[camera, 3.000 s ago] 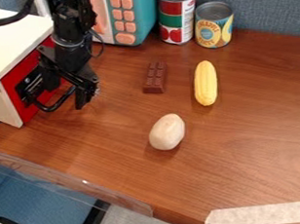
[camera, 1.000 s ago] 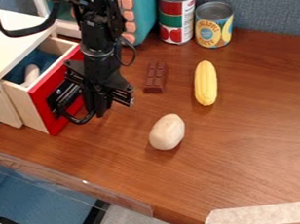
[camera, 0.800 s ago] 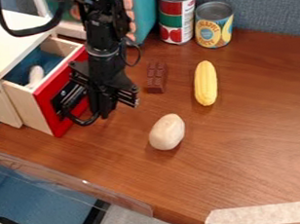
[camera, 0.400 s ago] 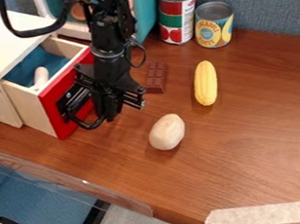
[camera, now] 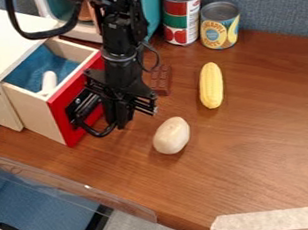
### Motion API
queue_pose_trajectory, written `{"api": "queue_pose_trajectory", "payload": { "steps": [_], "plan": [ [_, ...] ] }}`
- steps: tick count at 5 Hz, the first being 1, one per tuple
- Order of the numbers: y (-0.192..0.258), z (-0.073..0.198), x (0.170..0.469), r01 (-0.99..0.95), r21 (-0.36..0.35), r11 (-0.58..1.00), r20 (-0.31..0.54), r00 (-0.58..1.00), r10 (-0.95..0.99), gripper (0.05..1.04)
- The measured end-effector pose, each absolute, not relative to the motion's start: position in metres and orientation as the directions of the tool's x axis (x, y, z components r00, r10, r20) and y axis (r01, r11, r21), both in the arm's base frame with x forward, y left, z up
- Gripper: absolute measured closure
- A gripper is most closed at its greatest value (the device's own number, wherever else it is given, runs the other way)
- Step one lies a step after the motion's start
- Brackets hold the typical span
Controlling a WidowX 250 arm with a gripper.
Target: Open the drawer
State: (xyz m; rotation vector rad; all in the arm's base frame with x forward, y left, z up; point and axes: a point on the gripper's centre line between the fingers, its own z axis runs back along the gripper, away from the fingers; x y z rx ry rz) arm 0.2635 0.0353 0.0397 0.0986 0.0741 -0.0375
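Cabinet: the pale box (camera: 8, 40) at the upper left, standing on the counter (camera: 254, 154).
Drawer: slid out from the cabinet, open, its red front (camera: 62, 116) facing right; blue inside.
In the drawer: a small, whitish, rounded thing (camera: 49, 81), near the front panel.
Handle: a dark fitting (camera: 82, 105) on the red front, just beside the gripper; contact is hard to make out.
Toy microwave: teal and pale (camera: 153, 9), behind the arm, partly hidden by it.
Gripper: (camera: 124, 115) hanging low in front of the drawer; whether the jaws are spread or together, I cannot tell.
Chocolate bar: brown (camera: 161, 80), just right of the arm.
Egg-shaped thing: pale beige (camera: 171, 135), nearer the camera than the bar.
Red-and-green can: upright (camera: 177, 15), by the back wall.
Corn: yellow (camera: 211, 85), lying lengthwise.
Yellow-labelled can: upright (camera: 219, 25), behind the corn.
Tape: whitish strips (camera: 272, 221) along the lower right.
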Motion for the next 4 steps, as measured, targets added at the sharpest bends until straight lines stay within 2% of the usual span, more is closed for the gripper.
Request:
{"api": "queue_pose_trajectory", "payload": {
  "steps": [4],
  "plan": [
    [0.0199,0.0484,0.2722,0.022,0.080,0.997,-0.069,0.997,-0.017,0.970]
  ]
}}
